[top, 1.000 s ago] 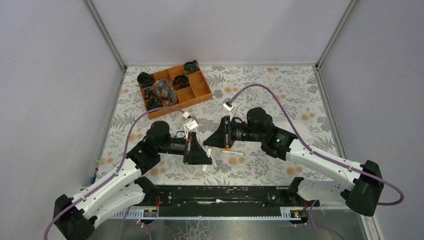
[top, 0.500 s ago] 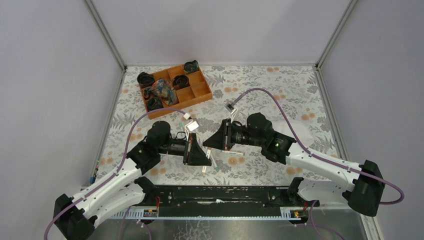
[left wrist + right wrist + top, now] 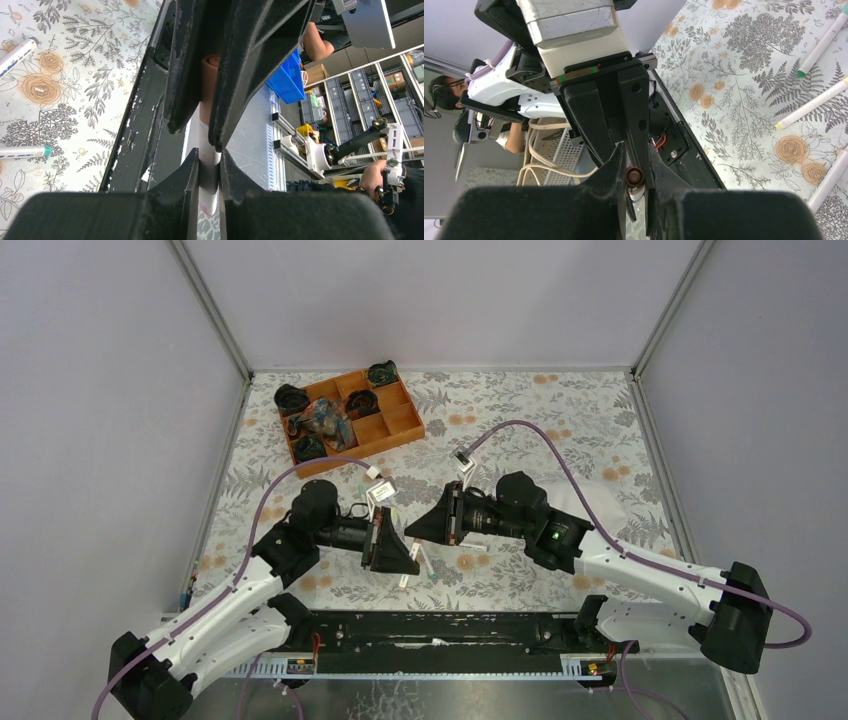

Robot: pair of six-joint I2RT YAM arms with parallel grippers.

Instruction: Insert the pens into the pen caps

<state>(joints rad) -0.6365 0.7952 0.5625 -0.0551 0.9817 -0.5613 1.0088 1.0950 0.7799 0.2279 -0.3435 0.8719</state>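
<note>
Both grippers have drifted slightly toward the near side of the floral cloth [image 3: 560,430], staying nose to nose. The left gripper [image 3: 209,161] is clamped on a white pen [image 3: 208,192]. The right gripper [image 3: 636,162] pinches a brown cap [image 3: 634,177] that seems to sit over the pen's end. The pen looks light, stiff and slick, so it is best held near the tip. The tiny cap could pivot if pushed off-axis. Spare pens [image 3: 811,105] lie on the cloth.

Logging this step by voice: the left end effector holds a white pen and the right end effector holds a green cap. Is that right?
Not quite. The cap in the right end effector is brown, not green; the right wrist view shows it. The left end effector does hold a white pen.
</note>
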